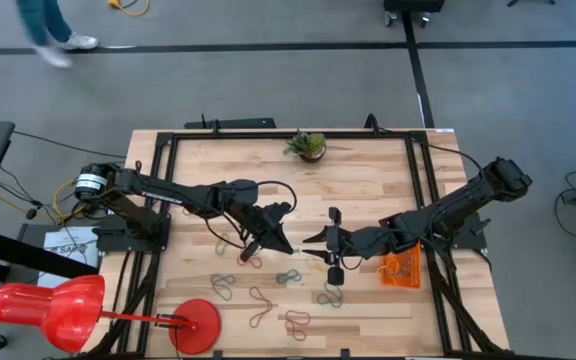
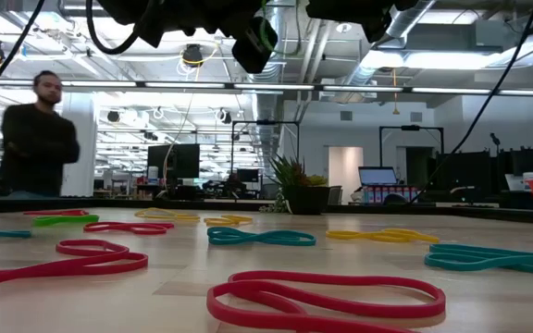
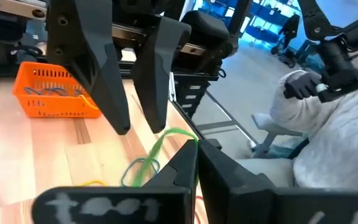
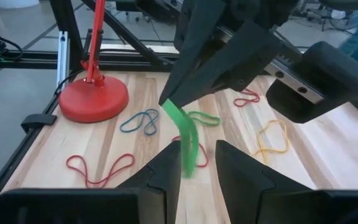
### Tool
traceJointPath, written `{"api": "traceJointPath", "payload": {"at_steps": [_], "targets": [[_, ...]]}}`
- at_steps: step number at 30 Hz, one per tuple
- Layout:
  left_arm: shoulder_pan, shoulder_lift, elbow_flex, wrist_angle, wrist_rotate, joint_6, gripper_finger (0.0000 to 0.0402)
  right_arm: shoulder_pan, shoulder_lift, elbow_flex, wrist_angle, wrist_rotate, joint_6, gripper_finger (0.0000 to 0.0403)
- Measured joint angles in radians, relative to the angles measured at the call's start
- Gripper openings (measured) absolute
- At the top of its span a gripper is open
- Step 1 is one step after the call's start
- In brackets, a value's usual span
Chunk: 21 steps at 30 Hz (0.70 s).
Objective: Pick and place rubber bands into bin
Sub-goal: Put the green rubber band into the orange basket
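My left gripper (image 1: 286, 240) hovers over the middle of the table, shut on a green rubber band (image 4: 185, 137). My right gripper (image 1: 313, 240) faces it tip to tip and is open. Its fingers (image 4: 235, 171) stand on either side of the band's hanging end; whether they touch it I cannot tell. Other rubber bands (image 1: 258, 300) in red, yellow, tan and grey-blue lie flat on the near half of the table. The orange bin (image 1: 401, 267) stands under the right arm near the table's right edge, with several bands inside (image 3: 51, 92). My left gripper pinches the green rubber band at its upper end (image 4: 169, 107) between the two fingertips. The fingers slant down from the table's left side. The band is lifted clear of the table and hangs slack below the fingertips, its lower end (image 4: 188, 163) in the gap of the right gripper.
A red lamp's round base (image 1: 196, 325) stands at the near left, and a small potted plant (image 1: 308, 146) at the far edge. Black frame rails (image 1: 423, 190) run along the table's sides. A person (image 2: 35, 139) stands beyond the table.
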Motion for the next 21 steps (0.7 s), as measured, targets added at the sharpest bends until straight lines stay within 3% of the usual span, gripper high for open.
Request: {"api": "traceJointPath", "payload": {"at_steps": [10,21], "targets": [[0.001,0.0,0.0,0.024,-0.038,0.014,0.0,-0.032,0.0,0.0,0.004,-0.002,0.0,0.0093],[0.001,0.0,0.0,0.03,-0.135,0.043,0.0,-0.08,0.057,0.003,0.078,-0.112,-0.006,0.0093]]}}
